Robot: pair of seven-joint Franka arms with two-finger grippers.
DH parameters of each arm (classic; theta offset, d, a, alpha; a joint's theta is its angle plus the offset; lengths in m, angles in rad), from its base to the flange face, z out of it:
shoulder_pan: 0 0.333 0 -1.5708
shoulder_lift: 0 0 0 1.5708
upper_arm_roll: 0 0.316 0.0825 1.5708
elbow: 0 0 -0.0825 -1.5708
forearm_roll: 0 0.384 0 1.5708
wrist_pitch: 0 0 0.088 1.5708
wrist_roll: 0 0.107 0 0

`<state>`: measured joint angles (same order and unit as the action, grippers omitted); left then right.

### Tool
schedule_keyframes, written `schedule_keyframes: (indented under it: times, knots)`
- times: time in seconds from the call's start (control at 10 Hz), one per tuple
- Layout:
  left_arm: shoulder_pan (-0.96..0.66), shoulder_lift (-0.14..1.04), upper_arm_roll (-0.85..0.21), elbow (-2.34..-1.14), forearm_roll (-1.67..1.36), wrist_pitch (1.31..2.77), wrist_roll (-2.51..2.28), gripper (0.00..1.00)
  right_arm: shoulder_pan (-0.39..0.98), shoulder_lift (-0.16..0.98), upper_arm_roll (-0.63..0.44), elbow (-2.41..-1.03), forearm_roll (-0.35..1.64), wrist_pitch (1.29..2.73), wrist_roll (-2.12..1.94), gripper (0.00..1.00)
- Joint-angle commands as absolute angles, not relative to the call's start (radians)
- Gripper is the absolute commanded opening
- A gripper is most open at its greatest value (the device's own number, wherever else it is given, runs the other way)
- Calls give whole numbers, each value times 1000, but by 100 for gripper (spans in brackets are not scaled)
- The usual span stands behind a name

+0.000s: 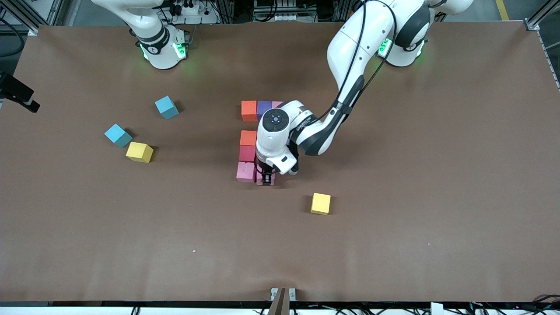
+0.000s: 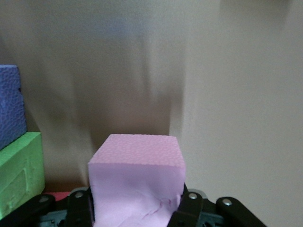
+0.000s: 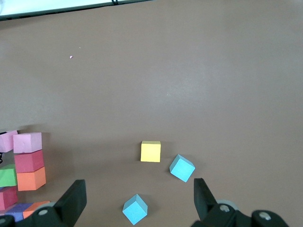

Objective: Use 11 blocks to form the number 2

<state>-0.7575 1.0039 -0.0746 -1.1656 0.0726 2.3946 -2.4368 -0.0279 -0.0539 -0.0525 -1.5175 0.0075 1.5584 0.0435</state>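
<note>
Nearest the front camera among the cubes, one yellow block (image 1: 320,203) sits alone, low and just right of centre in the front view, still outside the figure. Above it, at mid-frame, the number 2 (image 1: 249,144) is partly built: an orange, purple and pink row at the upper edge, then an orange and a red cube descending to a pink one. Beside that pink cube the left pincer (image 1: 265,178) is pinching another pink block (image 2: 136,187), set down into the lowest row. That row looks one cube short, likely the yellow one. A second yellow cube (image 1: 139,152) and two light-blue cubes (image 1: 118,135) lie at middle left. At the upper left the right pincer (image 3: 137,201) waits, spread and empty. Plain brown matting covers the counter (image 1: 393,245); aluminium framing and cables edge the room.
</note>
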Motion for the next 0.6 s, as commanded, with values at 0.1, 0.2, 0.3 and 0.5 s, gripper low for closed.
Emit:
schedule_keyframes:
  times: [0.1,0.2,0.3,0.5]
  knots:
    - [-782,1031,-60,-1137,52,2413,-2447,14,-25,-49,-51,-1500,26,1496,34,100]
    - [-782,1031,-60,-1138,52,2414,-2447,14,-12,-49,-37,-1480,23,1468,32,100]
    - [-785,1031,-60,-1138,52,2414,-2447,14,-2,-45,-25,-1458,18,1468,35,100]
    - [-788,1035,-60,-1140,52,2413,-2447,19,-23,-32,-32,-1457,26,1476,31,100]
